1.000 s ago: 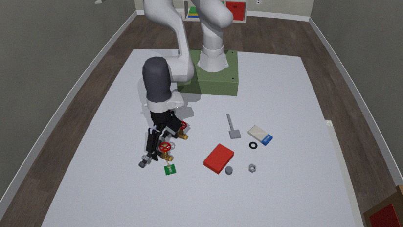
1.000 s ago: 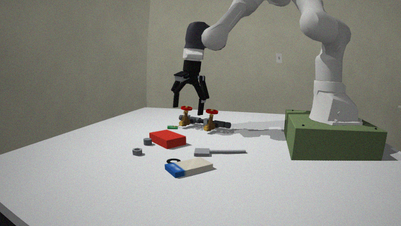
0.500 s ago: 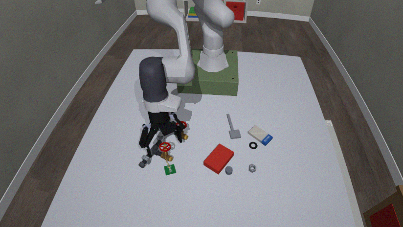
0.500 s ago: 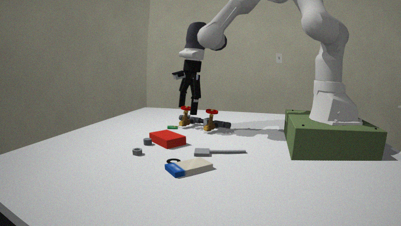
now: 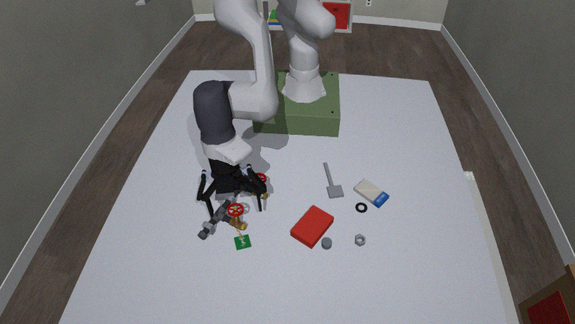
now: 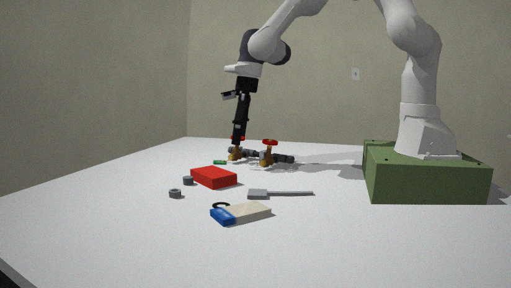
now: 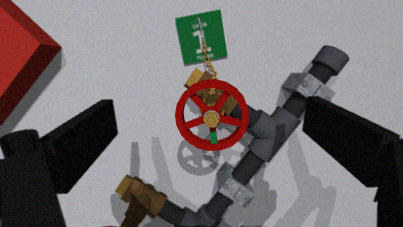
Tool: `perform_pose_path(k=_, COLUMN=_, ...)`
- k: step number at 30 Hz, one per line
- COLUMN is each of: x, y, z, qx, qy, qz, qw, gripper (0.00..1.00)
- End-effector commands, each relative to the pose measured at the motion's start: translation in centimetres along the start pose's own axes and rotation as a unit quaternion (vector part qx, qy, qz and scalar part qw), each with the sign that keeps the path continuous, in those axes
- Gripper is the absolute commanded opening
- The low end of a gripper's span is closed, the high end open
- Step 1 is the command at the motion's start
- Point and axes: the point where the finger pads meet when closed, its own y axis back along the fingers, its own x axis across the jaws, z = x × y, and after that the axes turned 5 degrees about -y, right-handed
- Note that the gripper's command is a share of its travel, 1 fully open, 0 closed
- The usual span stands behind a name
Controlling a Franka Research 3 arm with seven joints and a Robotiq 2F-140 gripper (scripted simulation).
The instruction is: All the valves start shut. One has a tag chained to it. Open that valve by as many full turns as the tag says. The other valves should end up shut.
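Two brass valves with red handwheels sit on one grey pipe [image 5: 213, 223]. The near valve's handwheel [image 5: 235, 211] has a green tag [image 5: 242, 241] chained to it. In the wrist view the tag [image 7: 201, 37] shows a large 1, and the handwheel [image 7: 211, 114] has a small green mark pointing away from the tag. The other valve [image 5: 262, 174] lies behind my gripper. It also shows in the exterior view [image 6: 270, 141]. My gripper [image 5: 235, 211] [image 6: 237, 138] is open. It hangs straight over the tagged handwheel, one finger on each side [image 7: 211, 137], not touching it.
To the right of the valves lie a red box [image 5: 311, 225], a grey cylinder [image 5: 326, 243], a hex nut [image 5: 359, 240], a black ring [image 5: 361, 204], a white and blue block [image 5: 370, 193] and a grey scraper [image 5: 331, 181]. My arm's green base [image 5: 310, 104] stands behind.
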Motion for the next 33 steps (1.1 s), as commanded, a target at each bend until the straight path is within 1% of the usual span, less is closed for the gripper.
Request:
perform_pose_path(k=1, x=-0.02, y=0.16, z=-0.34, qx=0.007, qy=-0.139, qz=0.008, qw=0.990, gripper=1.00)
perform_pose_path(k=3, x=-0.02, y=0.16, z=-0.34, qx=0.009, qy=-0.172, qz=0.006, qw=0.985, gripper=1.00)
perform_pose_path(k=5, x=-0.02, y=0.16, z=-0.34, qx=0.009, qy=-0.172, qz=0.006, qw=0.985, gripper=1.00)
perform_pose_path(k=6, x=-0.02, y=0.17, z=-0.34, qx=0.012, qy=-0.214, qz=0.004, qw=0.977, gripper=1.00)
perform_pose_path(k=13, x=-0.02, y=0.17, z=-0.34, qx=0.018, qy=-0.324, qz=0.000, qw=0.946, gripper=1.00)
perform_pose_path(k=20, x=-0.02, y=0.17, z=-0.34, qx=0.024, qy=-0.427, qz=-0.001, qw=0.904, gripper=1.00)
perform_pose_path(k=22, x=-0.02, y=0.17, z=-0.34, qx=0.024, qy=-0.427, qz=-0.001, qw=0.904, gripper=1.00)
perform_pose_path(k=23, x=-0.02, y=0.17, z=-0.34, qx=0.027, qy=-0.463, qz=0.000, qw=0.886, gripper=1.00)
perform_pose_path(k=33, x=-0.02, y=0.17, z=-0.34, qx=0.034, qy=-0.589, qz=0.008, qw=0.807, gripper=1.00)
